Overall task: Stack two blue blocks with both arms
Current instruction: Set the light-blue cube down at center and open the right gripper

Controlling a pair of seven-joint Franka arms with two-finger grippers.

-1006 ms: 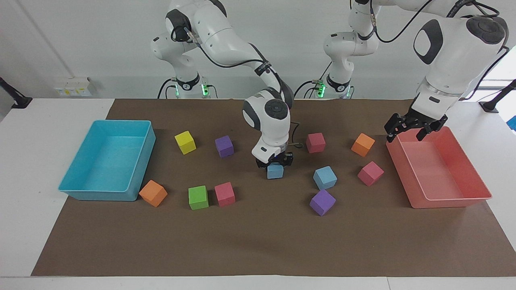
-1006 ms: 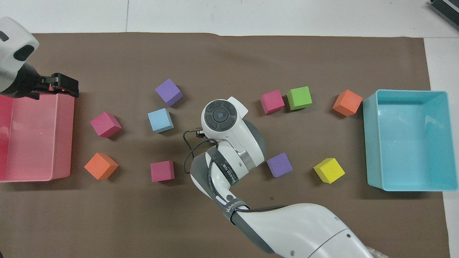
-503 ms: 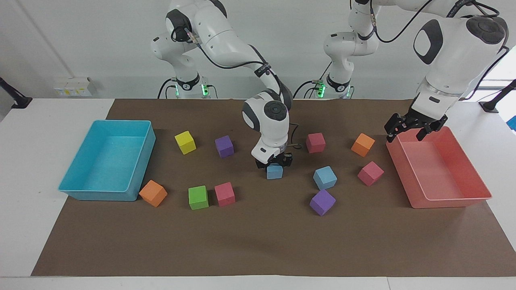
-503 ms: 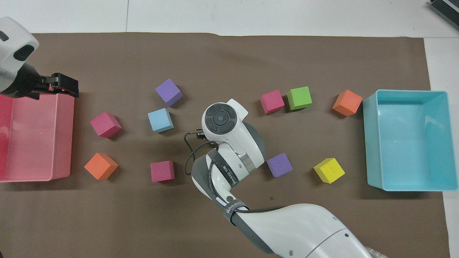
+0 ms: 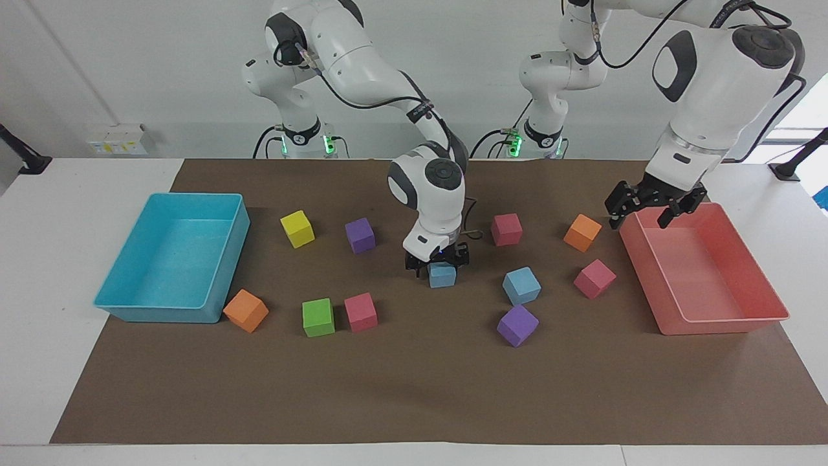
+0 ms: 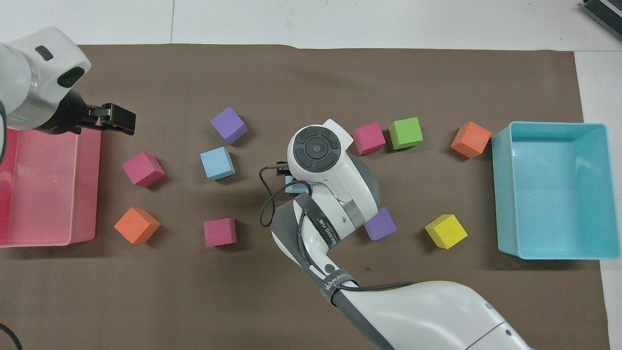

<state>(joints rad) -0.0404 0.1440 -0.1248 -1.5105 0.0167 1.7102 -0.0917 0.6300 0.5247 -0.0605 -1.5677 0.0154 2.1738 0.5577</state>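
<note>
One blue block (image 5: 442,274) rests on the brown mat at mid-table. My right gripper (image 5: 438,260) stands open just above it, its fingers straddling the block's top. From overhead the right wrist hides only part of that block; about half shows. The second blue block (image 5: 521,285) (image 6: 217,163) sits on the mat beside the first, toward the left arm's end. My left gripper (image 5: 640,217) (image 6: 119,121) hangs open and empty over the pink tray's edge.
A pink tray (image 5: 711,320) lies at the left arm's end and a turquoise tray (image 5: 123,304) at the right arm's end. Purple (image 5: 517,325), pink (image 5: 594,278), orange (image 5: 582,232), green (image 5: 317,317) and yellow (image 5: 297,228) cubes are scattered over the mat.
My right gripper has opened off the blue block and risen slightly; the block stays on the mat. The left gripper has shifted a little from the pink tray toward mid-table.
</note>
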